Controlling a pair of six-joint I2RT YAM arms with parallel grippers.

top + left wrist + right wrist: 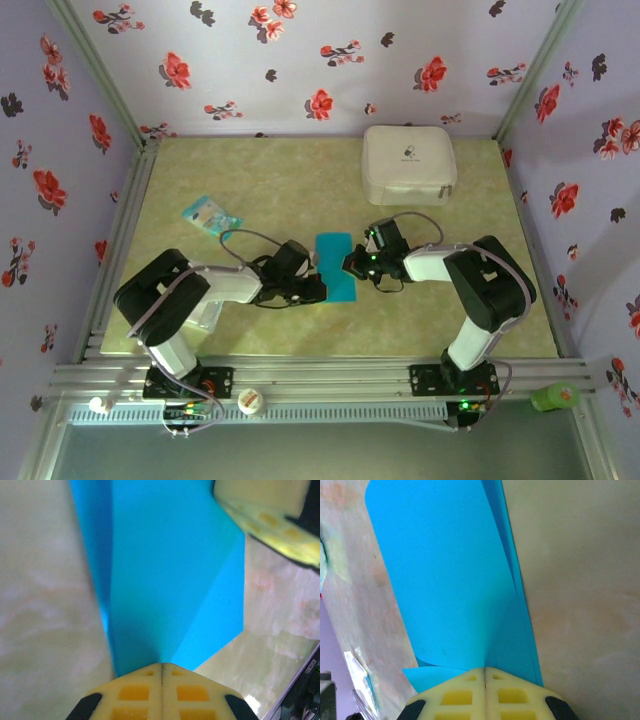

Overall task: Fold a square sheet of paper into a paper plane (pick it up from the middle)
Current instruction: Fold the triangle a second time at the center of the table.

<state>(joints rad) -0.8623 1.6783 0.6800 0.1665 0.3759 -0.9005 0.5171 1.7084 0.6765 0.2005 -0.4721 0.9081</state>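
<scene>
The square sheet of paper (pixel 336 268) was a plain, bright teal-blue. Under it the worktop (pixel 250 180) was mottled pale yellow-green. The walls (pixel 300 50) were lilac, strewn with red and black flowers. The case (pixel 408 163) at far right was white; the packet (pixel 210 215) at left, pale blue with print. The left hand (pixel 162 666) and right hand (pixel 485 669) were pale yellow with black trim.
</scene>
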